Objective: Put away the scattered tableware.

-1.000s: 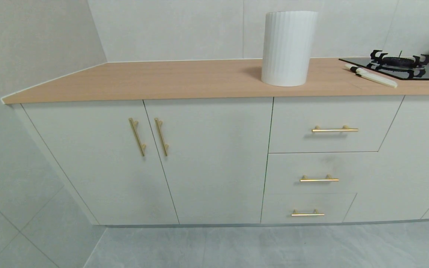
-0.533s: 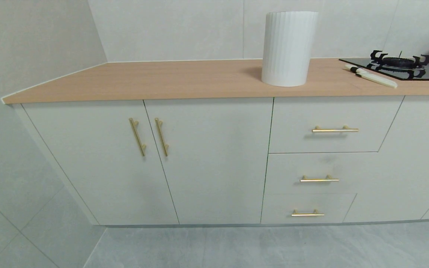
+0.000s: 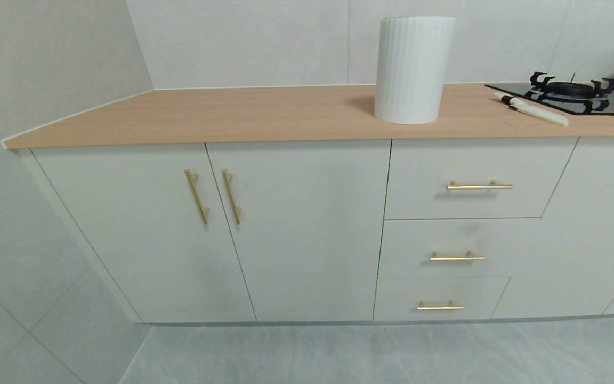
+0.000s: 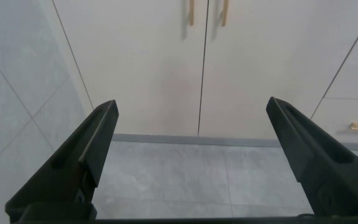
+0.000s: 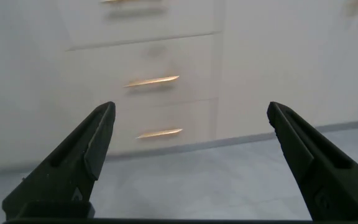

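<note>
White ribbed canister [image 3: 413, 69] on the bench [image 3: 232, 112], knife [image 3: 532, 109] lying to its right; left gripper [image 4: 191, 109] and right gripper [image 5: 191, 111], lower than it, fingers released and empty.

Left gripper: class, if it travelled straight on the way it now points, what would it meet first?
The open left gripper would probably meet the cabinet doors low down, near their seam; depth is unclear.
</note>
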